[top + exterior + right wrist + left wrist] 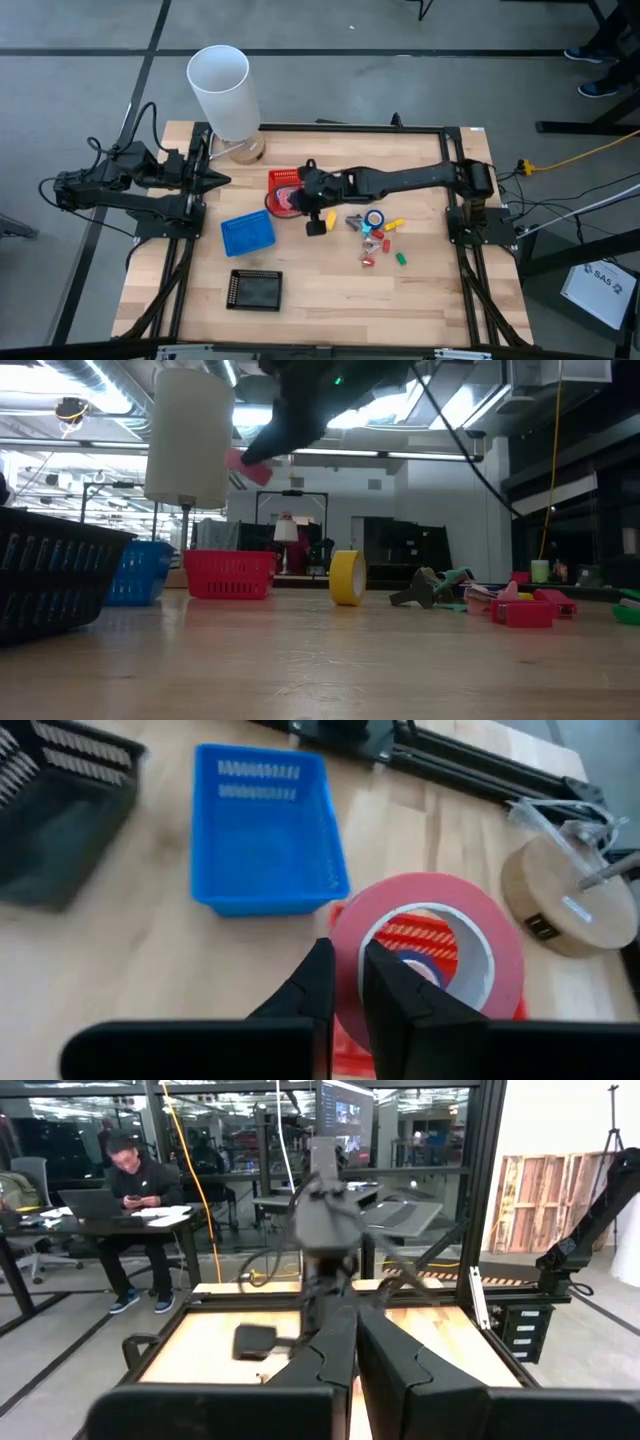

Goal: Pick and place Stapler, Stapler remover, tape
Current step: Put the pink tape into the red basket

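Right end effector (340, 982): at frame centre of the high view, above the red basket; fingers pinched on the wall of the pink tape roll (428, 955), one finger outside the ring, one inside.
Pink tape roll: held off the table, directly over the red basket (284, 190); in the low view it shows as a pink patch in the upper middle, well above the basket rim.
Left end effector (212, 180): at the left edge of the table (330, 300) in the high view, away from the items; fingers together, holding nothing.
Red basket: centre of the high view, touching the blue basket's upper right corner; a blue roll (425, 970) shows inside it through the pink ring.
Blue basket (247, 233): left of centre, just below the red basket; nothing visible in it.
Black basket (255, 290): lower left of centre, apart from the blue one; contents cannot be told.
Yellow tape roll (347, 577): upright on the table, right of the red basket in the low view.
Loose items (378, 240): cluster right of centre, including a blue-ringed roll (374, 218) and small red, yellow and green pieces.
White cylinder (224, 92): on a round wooden base at the upper left table edge.
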`<state>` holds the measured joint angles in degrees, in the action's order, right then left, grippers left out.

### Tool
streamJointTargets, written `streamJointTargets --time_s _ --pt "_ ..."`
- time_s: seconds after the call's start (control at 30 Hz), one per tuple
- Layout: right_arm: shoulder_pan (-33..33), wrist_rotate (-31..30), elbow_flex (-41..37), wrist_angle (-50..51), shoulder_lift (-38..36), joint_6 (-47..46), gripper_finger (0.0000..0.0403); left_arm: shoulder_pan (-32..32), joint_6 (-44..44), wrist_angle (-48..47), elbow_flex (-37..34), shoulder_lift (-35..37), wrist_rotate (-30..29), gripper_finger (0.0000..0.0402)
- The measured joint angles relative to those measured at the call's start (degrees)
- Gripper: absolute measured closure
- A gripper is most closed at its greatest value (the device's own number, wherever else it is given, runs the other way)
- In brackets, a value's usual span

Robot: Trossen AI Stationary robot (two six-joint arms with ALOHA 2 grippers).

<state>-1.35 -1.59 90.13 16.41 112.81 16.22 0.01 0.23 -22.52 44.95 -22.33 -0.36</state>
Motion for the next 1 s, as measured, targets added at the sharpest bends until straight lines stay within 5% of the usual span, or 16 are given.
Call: streamJointTargets --time_s 0.3,0.7,1.0 --pt "4.9 4.23 0.09 -5.44 2.82 7.6 0.037 0.0 -0.02 0.0 0.0 0.0 -0.01 0.0393" --pt "9.9 16.29 10.91 7.17 10.89 16.91 0.0368 -0.02 -0.02 0.0 0.0 -0.02 0.0 0.0392" --pt "13.29 16.22 16.61 9.7 18.09 18.8 0.0368 0.0 -0.02 0.0 0.0 0.0 -0.02 0.0389"
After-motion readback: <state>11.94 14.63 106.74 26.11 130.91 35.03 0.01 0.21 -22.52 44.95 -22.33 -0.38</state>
